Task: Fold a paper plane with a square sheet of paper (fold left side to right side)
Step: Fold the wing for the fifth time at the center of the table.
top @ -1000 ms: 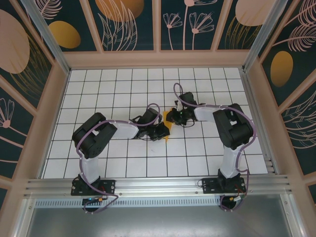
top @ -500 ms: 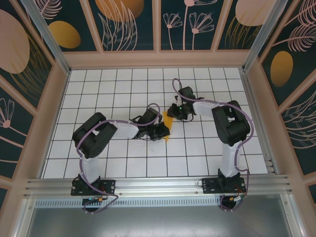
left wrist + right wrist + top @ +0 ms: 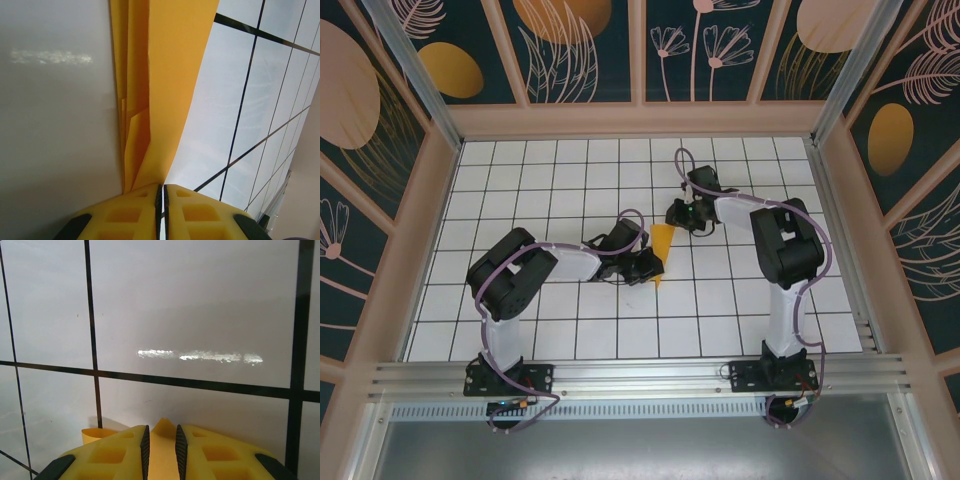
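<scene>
orange-yellow paper plane (image 3: 662, 250) lies mid-table as a narrow dart, so i judge the folding nearly finished, my left gripper (image 3: 161, 200) pinched together on its near end and my right gripper (image 3: 163, 445) parted at its far tip.

No text, label, brand, number or sign can be read anywhere.

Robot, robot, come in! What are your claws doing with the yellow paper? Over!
Left gripper shut on folded orange-yellow paper plane. Right gripper part open at its far tip. Plane lies flat on white grid table. Nothing in the way.
</scene>
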